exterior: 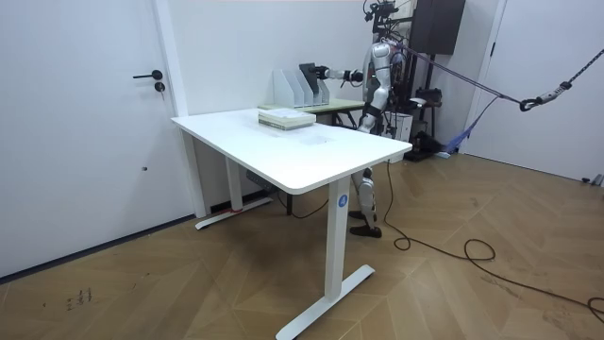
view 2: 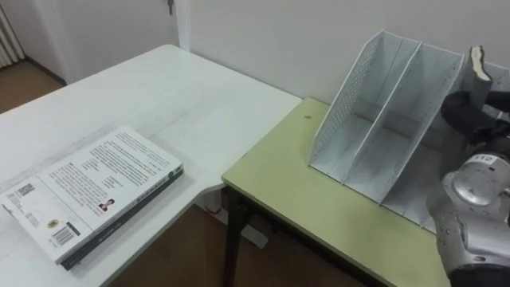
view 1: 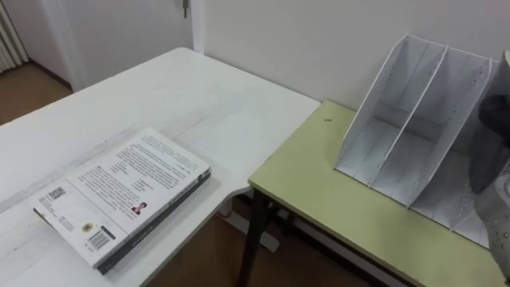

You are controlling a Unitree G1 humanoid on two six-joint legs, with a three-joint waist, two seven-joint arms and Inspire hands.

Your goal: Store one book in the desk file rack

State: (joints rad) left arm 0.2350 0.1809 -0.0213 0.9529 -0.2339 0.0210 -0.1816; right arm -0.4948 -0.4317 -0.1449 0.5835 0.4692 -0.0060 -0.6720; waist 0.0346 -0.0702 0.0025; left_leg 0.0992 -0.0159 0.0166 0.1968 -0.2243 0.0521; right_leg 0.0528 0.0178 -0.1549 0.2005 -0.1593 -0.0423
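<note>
Book: flat at the table's near edge.
Rack: right end cut off.
My right hand: by the rack, gripper shut.

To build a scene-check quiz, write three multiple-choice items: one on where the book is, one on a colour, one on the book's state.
1. The book lies on: A the white desk; B a shelf; C the floor.
2. The table under the file rack is: A red; B yellow-green; C black.
3. The book is: A standing upright; B open; C closed and flat.

Key: A, it rests on the white top; B, its bare top shows that colour; C, its cover faces up.
</note>
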